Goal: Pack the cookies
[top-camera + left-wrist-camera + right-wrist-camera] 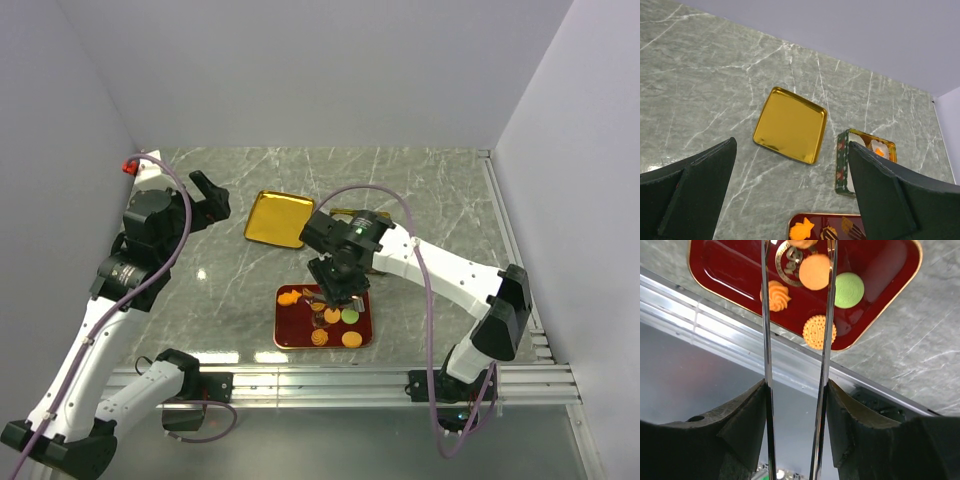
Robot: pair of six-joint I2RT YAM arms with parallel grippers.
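From above, top view: right gripper (329, 302) hangs over a red rectangular metal tray (290, 330) at near centre. Small toy cookies (350, 316) lie on it. Left gripper (212, 195) sits far left, well apart, so the right arm is nearer.

Left wrist view: jaws spread fully wide, empty. Gold square tin lid (790, 125) below, with a green tin box (841, 167) of white paper cups (858, 136) to its right, beyond the tray.

Right wrist view: thin metal blades (765, 315) part open, gripping nothing. Round orange disc cookie (815, 271) lies between them, against the right blade and clear of the left. Probably needs centring before closing.
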